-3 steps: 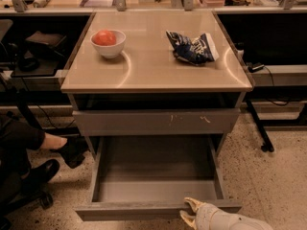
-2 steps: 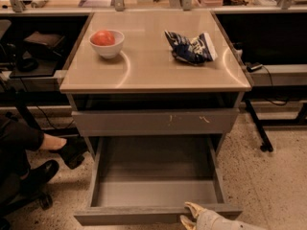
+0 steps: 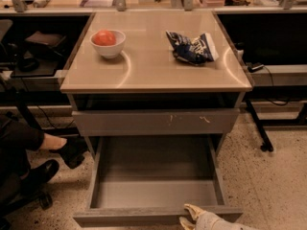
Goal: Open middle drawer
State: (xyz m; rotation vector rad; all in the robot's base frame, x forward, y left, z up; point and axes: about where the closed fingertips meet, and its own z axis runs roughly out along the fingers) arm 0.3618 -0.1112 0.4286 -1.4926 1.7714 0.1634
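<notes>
**Middle drawer creeping farther out, gripper riding its front**

Since a second ago the middle drawer point(image 3: 153, 195) is sliding a touch farther toward the camera, and the gripper point(image 3: 188, 215) is dropping lower in the view with it. Nearest of all, that one gripper is sitting at the right part of the drawer's front panel point(image 3: 124, 218), meeting its top edge. Whether it is clamping the panel or only resting against it, I cannot tell.

The pull itself is looking nearly finished: the single open drawer is standing well out from the cabinet, with its smooth grey floor showing. What remains is probably a short last draw straight back along the runners. After that comes letting go and backing away without knocking the panel inward.

Left of the drawer, two dark shoes point(image 3: 71, 150) of a seated person are resting on the speckled floor point(image 3: 273, 186). Just above the opening, one scratched front point(image 3: 144, 122) is staying shut.

Farther back, one tabletop point(image 3: 153, 71) is carrying one white bowl point(image 3: 109, 51) holding one red fruit point(image 3: 104, 38). One crumpled blue bag point(image 3: 192, 47) is lying well apart to its right.
</notes>
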